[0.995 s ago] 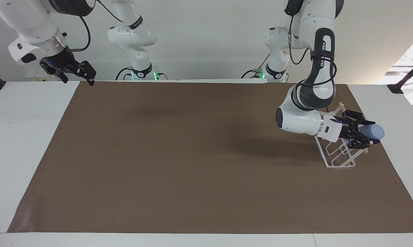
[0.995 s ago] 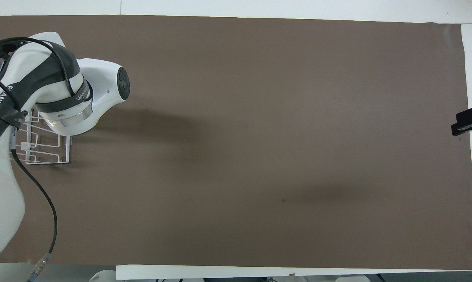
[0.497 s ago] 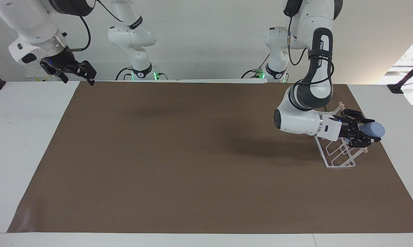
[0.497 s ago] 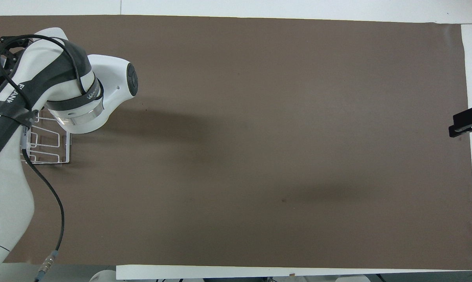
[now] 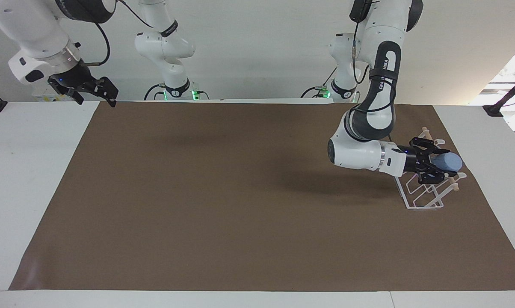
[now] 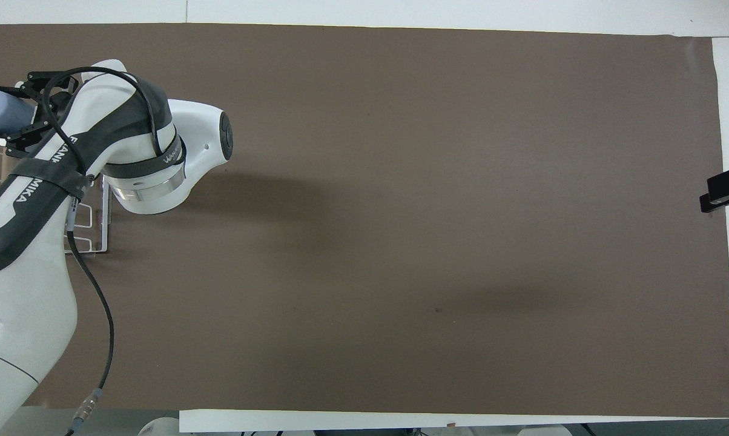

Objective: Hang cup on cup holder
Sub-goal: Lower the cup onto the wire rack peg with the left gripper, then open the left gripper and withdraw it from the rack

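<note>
While gripping the cup (image 5: 448, 162) sideways, left gripper (image 5: 433, 165) now drawn back toward table centre, over the cup holder (image 5: 426, 194) rather than past its outer edge. Likely lining up on a prong; not yet hung. Long axis near level, closed bottom pointing outward. Right gripper (image 5: 96, 88) waiting open, well apart from the holder.

- Light blue cup (image 5: 449, 162), lying on its side, hovering over the cup holder.
- White wire cup holder (image 5: 424, 197), standing at the brown mat's (image 5: 240, 205) left-arm end.
</note>
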